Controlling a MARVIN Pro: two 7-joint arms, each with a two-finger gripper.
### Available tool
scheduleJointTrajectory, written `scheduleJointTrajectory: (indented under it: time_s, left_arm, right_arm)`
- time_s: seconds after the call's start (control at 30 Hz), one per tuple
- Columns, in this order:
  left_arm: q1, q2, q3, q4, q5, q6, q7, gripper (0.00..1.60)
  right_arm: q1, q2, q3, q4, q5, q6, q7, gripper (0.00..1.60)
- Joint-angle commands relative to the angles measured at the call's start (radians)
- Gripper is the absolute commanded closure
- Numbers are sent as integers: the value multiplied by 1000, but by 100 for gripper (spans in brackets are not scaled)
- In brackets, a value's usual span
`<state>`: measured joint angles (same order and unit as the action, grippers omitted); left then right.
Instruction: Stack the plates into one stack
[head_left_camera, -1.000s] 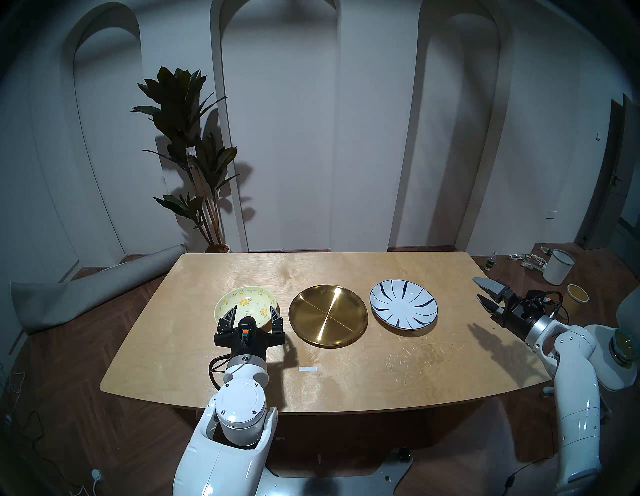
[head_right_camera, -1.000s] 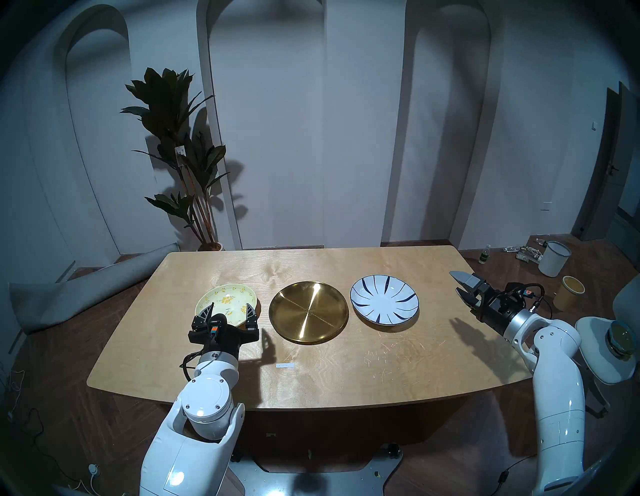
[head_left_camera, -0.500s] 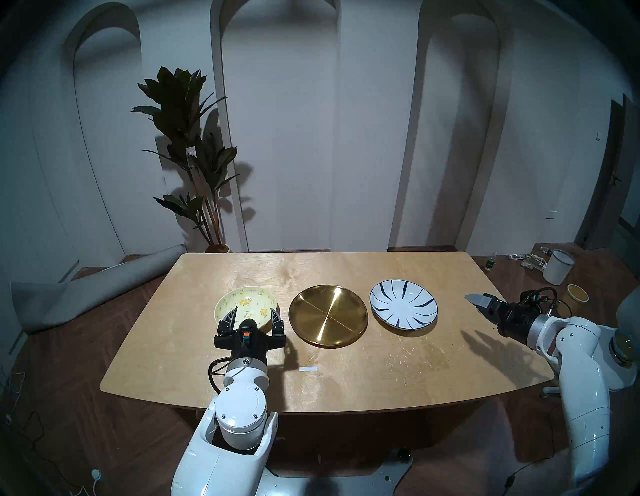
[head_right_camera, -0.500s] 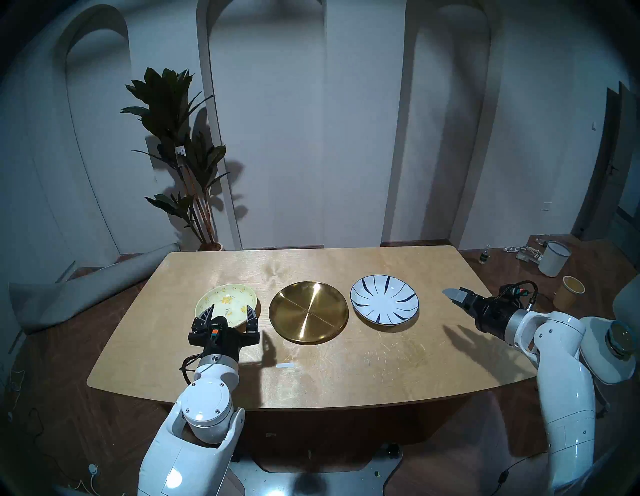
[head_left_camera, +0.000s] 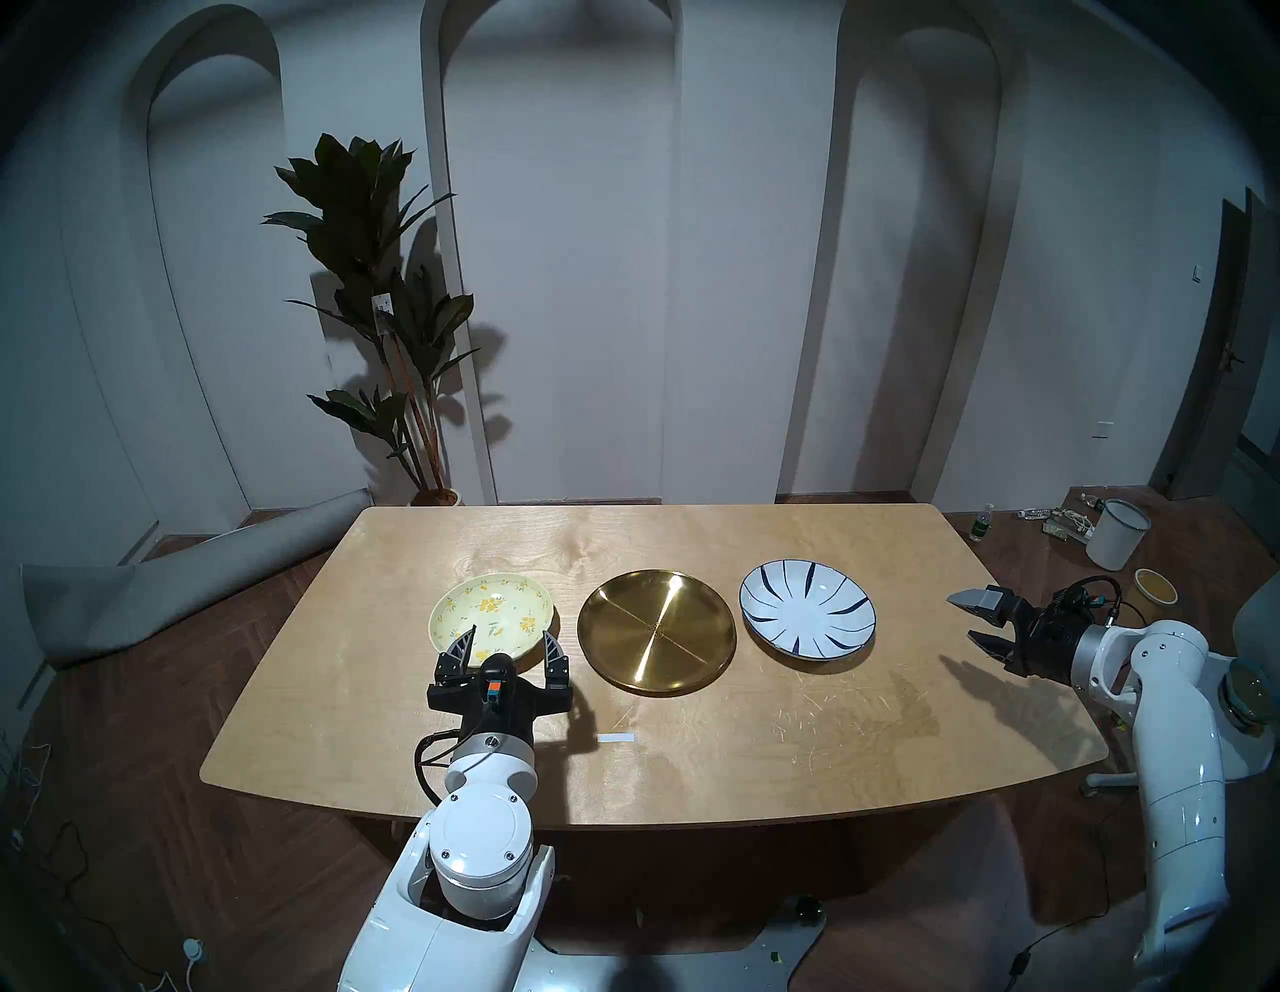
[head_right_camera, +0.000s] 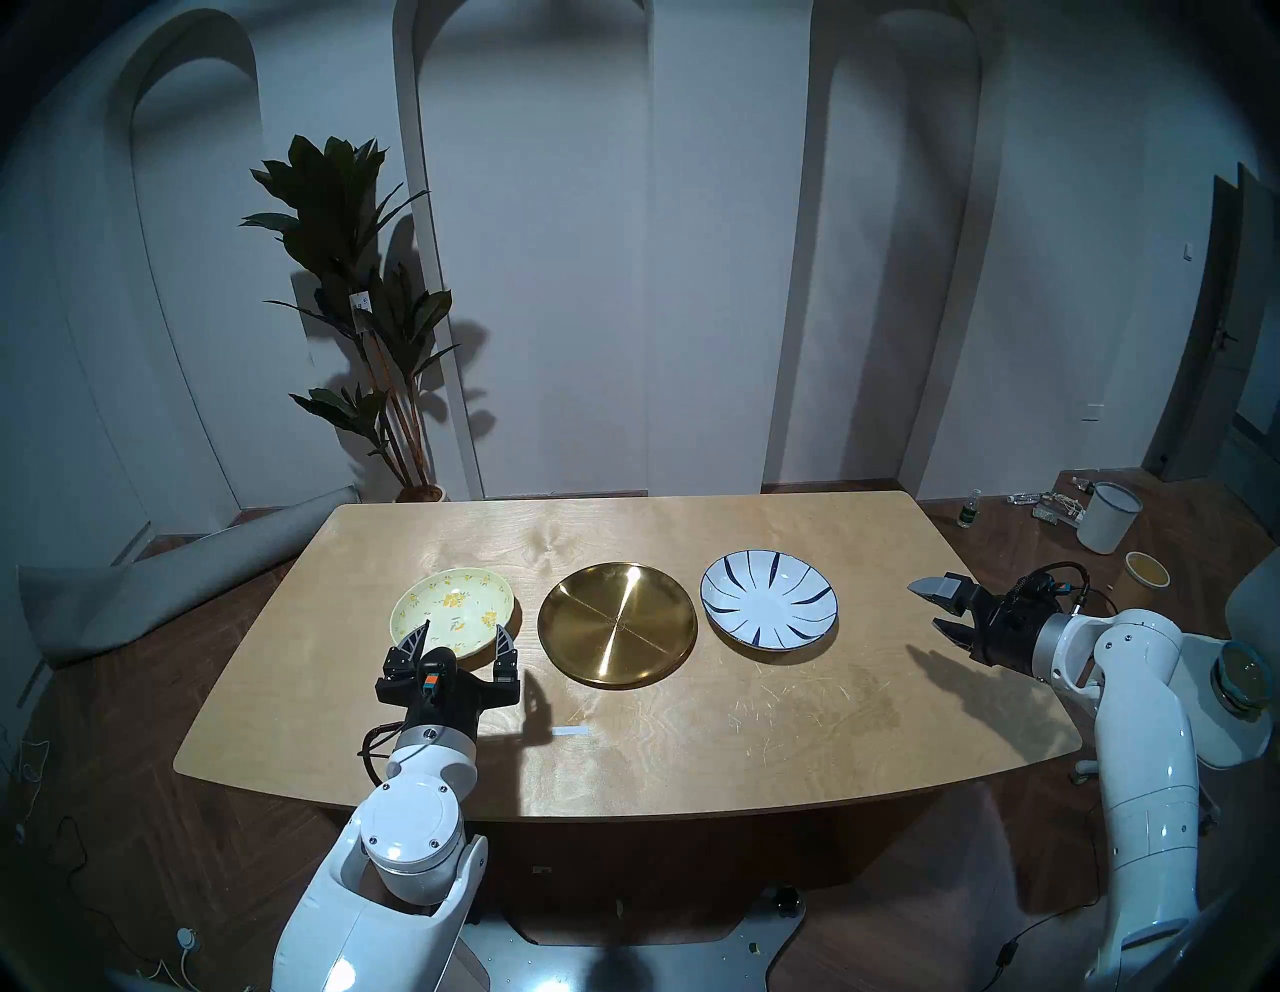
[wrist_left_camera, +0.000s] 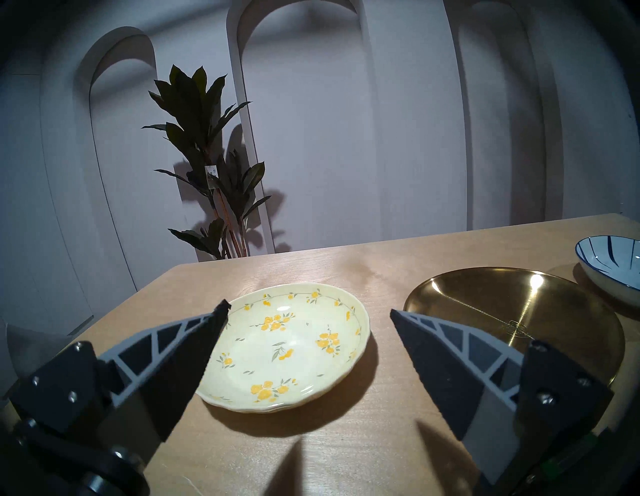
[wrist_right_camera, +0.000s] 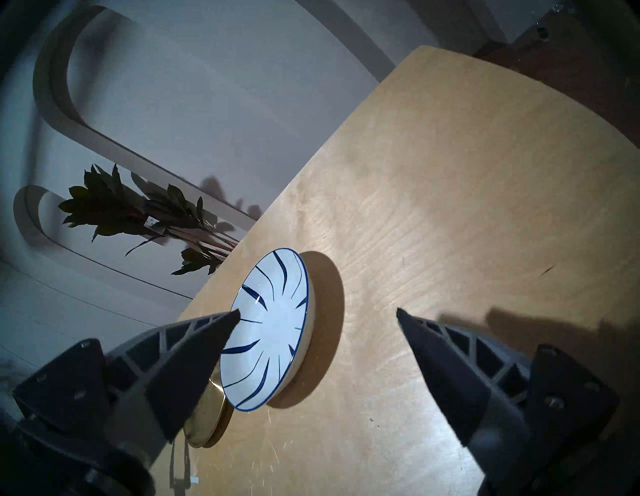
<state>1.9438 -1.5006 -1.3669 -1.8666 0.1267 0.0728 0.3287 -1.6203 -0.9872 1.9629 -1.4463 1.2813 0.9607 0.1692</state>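
Three plates lie unstacked in a row mid-table: floral plate (head_left_camera: 492, 614) leftward, gold plate (head_left_camera: 656, 631) central, blue-striped plate (head_left_camera: 807, 618) rightward. Both the left gripper (head_left_camera: 504, 643) and the right gripper (head_left_camera: 975, 618) gape empty; the right should slide low under the striped rim

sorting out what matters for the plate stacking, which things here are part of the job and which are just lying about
Part of the job:
- gold metal plate
- white-and-blue plate
- pale-yellow floral plate

Just lying about:
- small white strip on the table
- potted plant
- rolled grey mat
- white bucket on the floor
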Motion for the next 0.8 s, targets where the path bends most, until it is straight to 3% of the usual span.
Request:
scheduleJointTrajectory:
  time_s: [0.0, 0.1, 0.4, 0.77]
  left_arm:
    - [2, -13, -17, -55, -56, -7, -22, 0]
    - [0, -34, -44, -102, -137, 21, -45, 0]
    - [-6, -43, -91, -192, -243, 119, -73, 0]
    - [1, -42, -108, -222, -272, 195, -77, 0]
  right_arm:
    - [103, 32, -53, 39, 43, -19, 9, 0]
    - [138, 18, -77, 68, 39, -18, 5, 0]
    - [226, 14, -171, 189, 51, -12, 10, 0]
    - [333, -14, -278, 307, 35, -46, 65, 0]
